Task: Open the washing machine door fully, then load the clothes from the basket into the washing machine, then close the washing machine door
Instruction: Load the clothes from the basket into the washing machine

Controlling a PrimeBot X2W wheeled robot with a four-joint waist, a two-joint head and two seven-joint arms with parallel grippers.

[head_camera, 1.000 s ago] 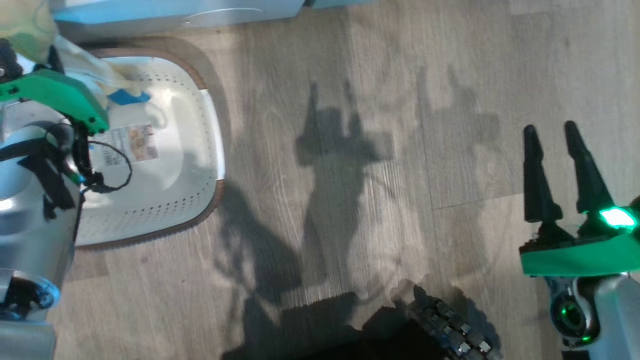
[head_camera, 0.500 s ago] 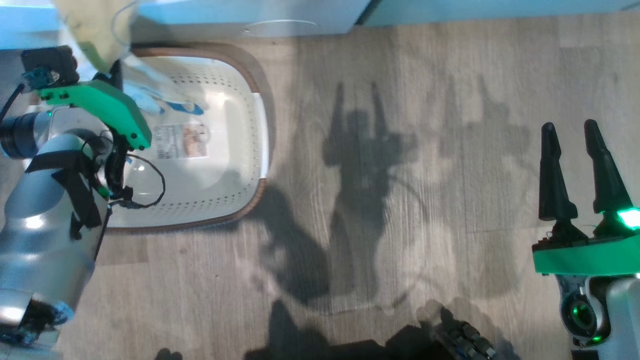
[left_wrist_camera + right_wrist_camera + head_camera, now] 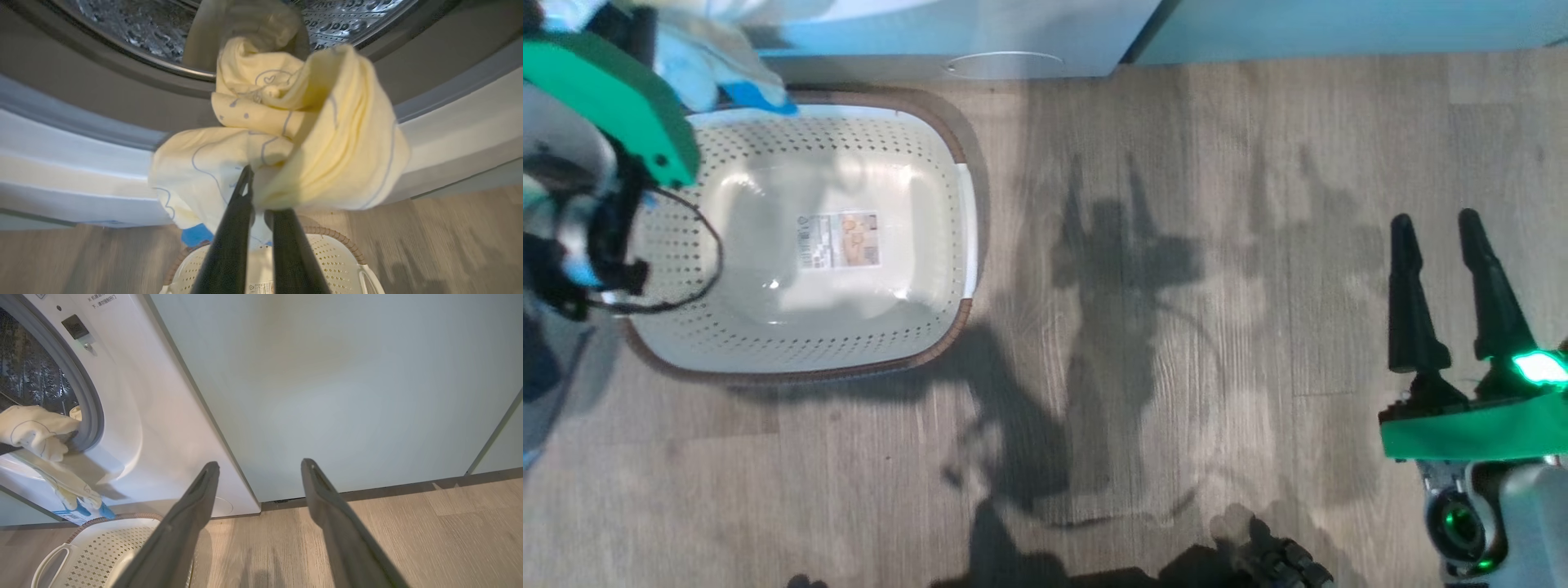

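My left gripper is shut on a bundle of cream-yellow clothes, held just below and in front of the washing machine's steel drum mouth. In the head view the clothes hang at the top left beside my left arm, above the far rim of the basket, which holds nothing but its label sticker. The right wrist view shows the clothes at the grey drum rim of the washing machine. My right gripper stands open over bare floor, far to the right. The washing machine door is out of view.
A pale green cabinet door stands right of the washer. The washer's round service flap sits low on its front, just behind the basket. Wooden floor stretches between the basket and my right gripper. My wheeled base shows at the bottom edge.
The head camera has shifted. My left gripper has risen with the clothes, lifting their dangling blue end out of the basket and up to the washer front. The right gripper stays open.
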